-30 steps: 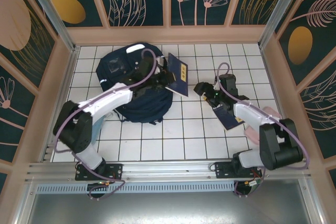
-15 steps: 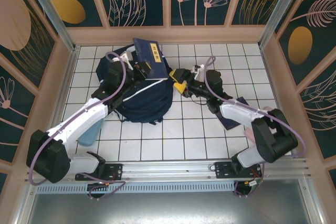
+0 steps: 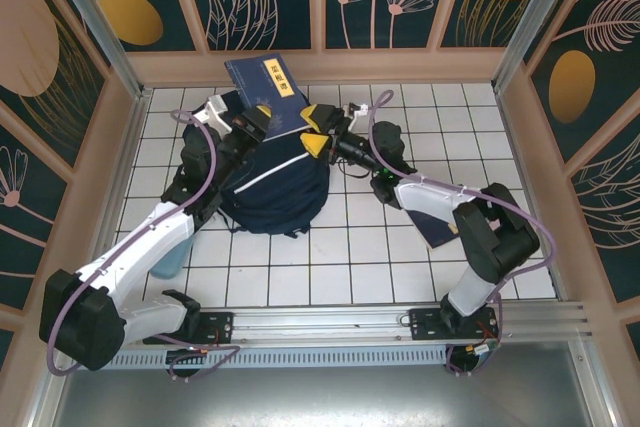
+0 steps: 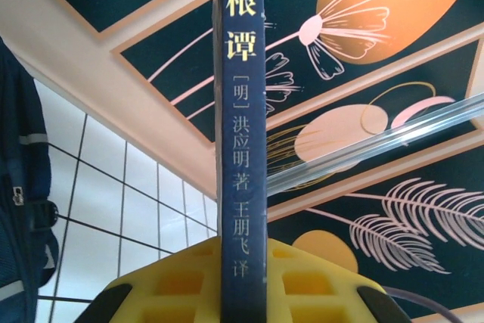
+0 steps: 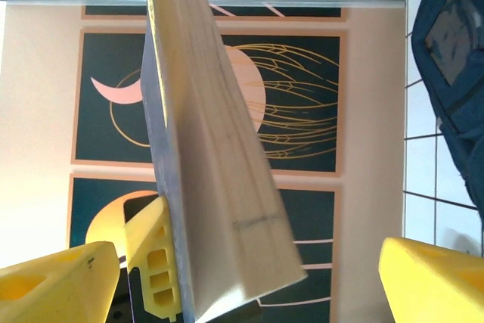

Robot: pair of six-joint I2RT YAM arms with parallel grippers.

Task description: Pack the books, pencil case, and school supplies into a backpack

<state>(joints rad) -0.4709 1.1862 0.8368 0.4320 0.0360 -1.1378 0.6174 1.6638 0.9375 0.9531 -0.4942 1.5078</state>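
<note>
Navy backpack (image 3: 270, 187) lies on the tiles. Over its far end I hold a book (image 3: 262, 87), pinched in the left claw (image 3: 262, 117). Right claw (image 3: 318, 129) gapes wide astride its page edge; a nudge there could twist it loose.

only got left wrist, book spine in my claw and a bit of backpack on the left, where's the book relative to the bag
observer: in the top view the left claw holds the book raised over the far end of the backpack, near the back wall.
operator: where's the other arm
observer: the right claw is open, right beside the book. In its wrist view its fingers stand wide apart on either side of the page edge.
operator: any more books out
observer: a second book lies flat on the table, partly under the right arm.
</note>
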